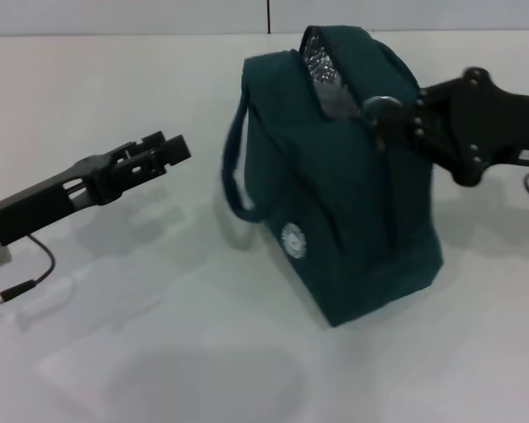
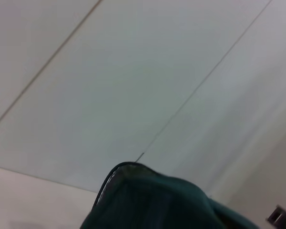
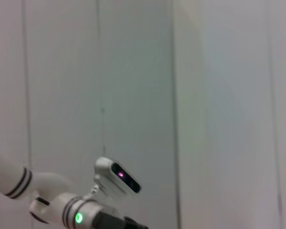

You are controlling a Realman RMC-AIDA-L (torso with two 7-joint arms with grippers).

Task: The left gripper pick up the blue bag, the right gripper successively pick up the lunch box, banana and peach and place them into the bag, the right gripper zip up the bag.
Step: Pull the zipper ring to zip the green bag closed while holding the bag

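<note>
From your head camera, the blue bag stands upright on the white worktop, a little toward the far right of the middle, one rope handle looping down its left side. The top seam is partly open at the far end, where silver lining shows. The right gripper reaches in from the right edge and sits at the top of the bag, its fingers closed on the metal ring zip pull. The left gripper hangs over the worktop near the left edge, well apart from the bag, holding nothing; its fingers are wide open.

In your left wrist camera, the bag's rounded top fills the lower part of the picture against a pale wall, with the open seam edge showing.

In your right wrist camera, you see only pale wall panels and a white arm segment with a green light.
</note>
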